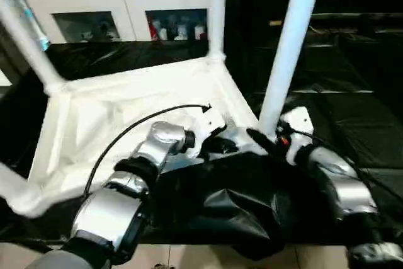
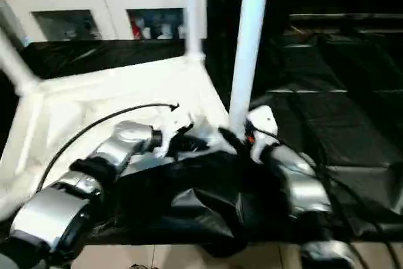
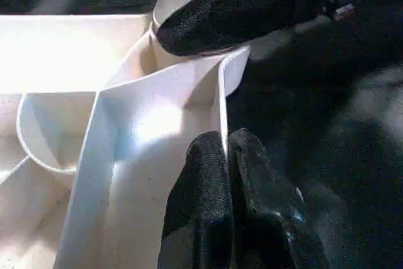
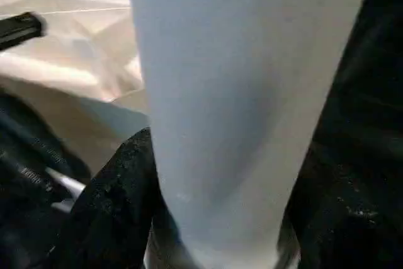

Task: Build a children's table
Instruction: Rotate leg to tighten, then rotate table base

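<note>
While the right hand (image 1: 267, 138) is closed around the leg (image 1: 291, 45) in the table (image 1: 119, 114) corner at 4 o'clock, the left hand (image 3: 225, 155) pinches the rim, so pressing it home seems next.

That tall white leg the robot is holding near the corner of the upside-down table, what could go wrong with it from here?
The leg stands tall and leans a little, and the right gripper clasps it only near its base, so it might tip or seat crooked in the corner socket. The left gripper pinches just a thin rim of the tabletop, which could slip and let the top shift. The black sheet bunched beside that corner might snag.
</note>
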You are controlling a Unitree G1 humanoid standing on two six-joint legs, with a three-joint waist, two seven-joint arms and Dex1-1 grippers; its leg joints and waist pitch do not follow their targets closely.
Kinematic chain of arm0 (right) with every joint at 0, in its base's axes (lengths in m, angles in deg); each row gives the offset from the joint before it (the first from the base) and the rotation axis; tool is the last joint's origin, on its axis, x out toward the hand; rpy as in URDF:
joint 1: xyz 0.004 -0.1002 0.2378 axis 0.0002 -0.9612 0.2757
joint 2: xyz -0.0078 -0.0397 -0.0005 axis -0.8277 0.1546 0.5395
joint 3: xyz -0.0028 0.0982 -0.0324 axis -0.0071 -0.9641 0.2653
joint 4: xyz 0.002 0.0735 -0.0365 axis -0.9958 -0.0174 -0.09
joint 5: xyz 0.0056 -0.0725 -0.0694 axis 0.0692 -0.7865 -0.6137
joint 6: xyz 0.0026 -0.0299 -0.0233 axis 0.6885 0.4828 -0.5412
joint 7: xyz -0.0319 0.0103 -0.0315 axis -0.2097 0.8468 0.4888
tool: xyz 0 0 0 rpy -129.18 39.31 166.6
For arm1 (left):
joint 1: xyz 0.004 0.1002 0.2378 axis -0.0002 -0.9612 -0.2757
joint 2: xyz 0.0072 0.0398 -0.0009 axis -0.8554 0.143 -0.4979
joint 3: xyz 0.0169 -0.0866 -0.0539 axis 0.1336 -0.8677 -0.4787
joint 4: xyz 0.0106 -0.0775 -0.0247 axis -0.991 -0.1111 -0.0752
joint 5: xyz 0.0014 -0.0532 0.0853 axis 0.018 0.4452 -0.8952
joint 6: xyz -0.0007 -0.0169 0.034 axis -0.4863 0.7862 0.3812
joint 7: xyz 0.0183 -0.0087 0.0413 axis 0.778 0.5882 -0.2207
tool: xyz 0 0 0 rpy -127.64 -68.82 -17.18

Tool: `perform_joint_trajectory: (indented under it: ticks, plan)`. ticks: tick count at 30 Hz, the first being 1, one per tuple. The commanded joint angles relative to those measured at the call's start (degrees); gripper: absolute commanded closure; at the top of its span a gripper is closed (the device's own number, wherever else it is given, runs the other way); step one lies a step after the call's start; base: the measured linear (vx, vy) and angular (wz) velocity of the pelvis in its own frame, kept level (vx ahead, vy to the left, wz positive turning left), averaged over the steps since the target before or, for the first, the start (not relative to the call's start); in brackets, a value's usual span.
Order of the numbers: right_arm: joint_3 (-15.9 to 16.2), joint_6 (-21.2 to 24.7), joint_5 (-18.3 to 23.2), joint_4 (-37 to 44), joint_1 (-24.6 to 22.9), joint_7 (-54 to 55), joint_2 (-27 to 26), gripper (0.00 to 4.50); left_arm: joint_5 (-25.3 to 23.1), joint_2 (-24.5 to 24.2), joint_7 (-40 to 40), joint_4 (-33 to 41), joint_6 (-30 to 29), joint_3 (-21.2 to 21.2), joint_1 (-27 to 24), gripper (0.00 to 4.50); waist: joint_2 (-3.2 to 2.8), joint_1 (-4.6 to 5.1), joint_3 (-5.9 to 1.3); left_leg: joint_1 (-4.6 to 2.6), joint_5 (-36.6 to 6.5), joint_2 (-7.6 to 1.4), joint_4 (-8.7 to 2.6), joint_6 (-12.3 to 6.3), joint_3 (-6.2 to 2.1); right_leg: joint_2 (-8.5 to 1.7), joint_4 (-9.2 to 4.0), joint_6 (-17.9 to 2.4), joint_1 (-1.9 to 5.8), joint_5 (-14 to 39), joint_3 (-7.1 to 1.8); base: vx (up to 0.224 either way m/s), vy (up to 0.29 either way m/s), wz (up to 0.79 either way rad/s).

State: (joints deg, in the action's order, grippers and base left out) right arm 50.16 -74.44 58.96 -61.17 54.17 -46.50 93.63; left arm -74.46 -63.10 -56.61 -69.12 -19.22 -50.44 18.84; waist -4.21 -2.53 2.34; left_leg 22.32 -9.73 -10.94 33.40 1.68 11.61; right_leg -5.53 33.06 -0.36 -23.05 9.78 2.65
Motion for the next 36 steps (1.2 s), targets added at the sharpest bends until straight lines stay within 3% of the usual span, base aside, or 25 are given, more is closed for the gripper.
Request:
perform_joint_trajectory:
  ticks: [1,4,5,9,11,17,20,21,22,23,27,28,29,30,31,32,33,34,36]
  plan:
    - [-1.03,1.93,1.75,2.45,-2.33,-4.35,3.22,1.61,2.27,-0.93,-2.8,1.44,1.72,-0.54,-0.08,4.5,1.35,-0.39,-3.77,-1.12,-10.64,-2.06,-3.21,-7.71,-0.73,-2.63,-3.36,-13.99,2.86,7.77,-1.13,0.0,0.0,0.0]
    - [-1.89,2.82,4.5,6.55,-5.87,-10.8,8.13,1.61,1.94,-1.96,-3.58,1.4,1.9,-0.7,-0.01,4.5,1.48,-1.0,-3.67,-1.25,-11.47,-2.19,-3.22,-7.59,-0.73,-2.66,-3.59,-13.57,2.84,9.03,-1.17,0.0,0.0,0.0]
    - [-2.07,2.84,5.19,7.86,-7.35,-13.24,10.07,1.61,1.64,-2.28,-3.53,1.25,2.1,-0.62,0.04,4.5,1.3,-1.06,-3.59,-1.06,-11.8,-2.15,-3.29,-7.57,-0.79,-2.73,-3.64,-13.33,2.91,9.83,-1.16,0.0,0.0,0.0]
    - [-3.05,3.87,6.42,9.52,-10.57,-19.23,15.71,1.61,1.11,-2.82,-4.07,1.05,2.59,-0.56,0.3,4.5,1.73,-0.89,-3.39,-0.81,-13.44,-1.89,-3.32,-6.97,-0.86,-2.75,-4.14,-12.02,2.94,14.99,-0.96,0.0,0.0,0.0]
    - [-3.61,4.91,7.46,10.24,-11.31,-20.75,17.51,1.61,1.16,-2.71,-4.51,0.95,2.65,-0.72,0.47,4.5,1.34,-0.74,-3.35,-0.95,-13.97,-1.89,-3.31,-6.84,-0.9,-2.7,-4.41,-11.49,2.78,17.05,-0.93,0.0,0.0,0.0]
    - [-4.5,7.83,10.91,14.38,-12.53,-22.05,18.58,1.61,1.05,-1.76,-4.12,1.37,4.51,-0.5,0.27,4.5,2.01,-0.87,-3.6,-0.85,-11.49,-2.08,-3.15,-8.07,-0.9,-2.53,-4.06,-12.1,2.69,13.47,-0.91,0.0,0.0,0.0]
    - [-3.51,9.29,11.67,16.62,-13.29,-23.08,18.19,1.61,2.4,-1.09,-3.06,1.93,4.77,-1.74,0.33,4.5,2.08,-1.33,-3.7,-0.84,-10.17,-2.04,-2.91,-8.88,-0.81,-2.6,-3.72,-12.52,2.65,11.51,-0.92,0.0,0.0,0.0]
    - [-3.08,9.56,11.68,16.97,-13.38,-23.26,18.16,1.54,2.89,-1.06,-3.54,2.09,4.2,-2.09,0.43,4.22,2.03,-1.41,-3.68,-0.76,-10.12,-2.03,-2.93,-8.92,-0.84,-2.69,-3.74,-12.35,2.66,11.95,-0.87,0.0,0.0,0.0]
    - [-2.82,9.8,11.75,17.22,-13.43,-23.4,18.05,1.54,3.29,-1.14,-4.17,2.46,3.49,-2.31,0.45,4.22,2.0,-1.42,-3.66,-0.78,-10.17,-2.02,-2.94,-8.87,-0.84,-2.7,-3.79,-12.24,2.65,12.34,-0.85,0.0,0.0,0.0]
    - [-2.05,10.32,11.9,17.95,-13.55,-23.73,17.71,1.54,4.52,-1.44,-5.73,3.8,1.09,-2.98,0.4,4.22,2.31,-1.43,-3.57,-0.75,-10.63,-1.98,-3.01,-8.51,-0.82,-2.71,-3.89,-12.0,2.61,13.68,-0.82,0.0,0.0,0.0]
    - [-0.55,12.4,13.05,20.27,-13.66,-23.87,16.92,1.51,5.95,-2.59,-5.04,7.72,-2.56,-4.18,-0.61,3.82,2.27,-1.58,-3.46,-0.76,-11.02,-2.28,-3.23,-7.77,-0.94,-2.75,-3.65,-12.76,2.45,14.14,-0.85,0.0,0.0,0.0]
    - [-0.07,12.7,13.24,20.76,-13.52,-23.8,16.66,1.51,6.09,-3.23,-4.94,9.35,-3.35,-4.33,-1.4,3.75,2.49,-1.54,-3.4,-0.82,-11.29,-2.31,-3.29,-7.77,-0.93,-2.72,-3.74,-12.65,2.43,14.24,-0.88,0.0,0.0,0.0]
    - [0.52,13.04,13.29,21.11,-13.14,-23.57,16.06,1.51,6.65,-4.24,-4.55,12.56,-5.03,-4.84,-3.01,3.65,3.47,-1.48,-3.44,-0.68,-11.02,-2.31,-3.27,-7.82,-0.86,-2.7,-3.47,-12.52,2.57,13.71,-0.93,0.0,0.0,0.0]
    - [0.87,13.18,13.22,20.96,-12.72,-23.4,15.51,1.51,7.21,-5.02,-4.67,15.33,-6.49,-5.16,-4.5,3.53,2.86,-1.53,-3.34,-0.61,-10.61,-2.31,-3.36,-7.84,-0.97,-2.78,-3.4,-12.53,2.52,13.69,-0.93,0.0,0.0,0.0]
    - [0.98,13.2,13.2,20.88,-12.58,-23.35,15.33,1.51,7.39,-5.27,-4.73,16.22,-6.95,-5.26,-4.98,3.43,3.45,-1.42,-3.29,-0.58,-10.67,-2.31,-3.38,-7.83,-0.91,-2.79,-3.4,-12.5,2.54,13.93,-0.9,0.0,0.0,0.0]
    - [1.65,13.63,13.1,20.04,-11.33,-22.97,13.83,1.51,8.25,-7.2,-4.77,22.77,-9.62,-5.85,-8.78,3.36,3.81,-1.52,-3.36,-0.68,-10.58,-2.42,-3.43,-7.45,-0.92,-2.89,-3.31,-12.44,2.53,14.69,-0.93,0.0,0.0,0.0]
    - [1.75,13.69,13.08,19.87,-11.13,-22.91,13.59,1.51,8.36,-7.49,-4.75,23.73,-10.03,-5.95,-9.35,3.36,3.2,-1.47,-3.32,-0.67,-10.56,-2.55,-3.55,-6.99,-1.06,-2.98,-3.19,-12.46,2.44,14.97,-1.01,0.0,0.0,0.0]
    - [2.4,13.82,12.85,19.34,-10.38,-22.61,12.67,1.51,9.06,-8.88,-4.87,28.27,-12.52,-6.44,-12.08,3.3,3.7,-1.38,-3.26,-0.7,-10.7,-2.48,-3.55,-6.88,-0.9,-2.76,-3.37,-12.26,2.19,15.23,-1.01,0.0,0.0,0.0]
    - [3.76,13.92,12.07,18.51,-9.03,-21.34,10.79,1.51,10.16,-12.25,-4.83,38.03,-17.86,-7.63,-18.32,3.2,4.03,-1.32,-3.3,-1.09,-11.27,-2.87,-3.76,-5.6,-1.03,-2.81,-3.0,-12.51,2.08,14.76,-1.13,0.0,0.0,0.0]
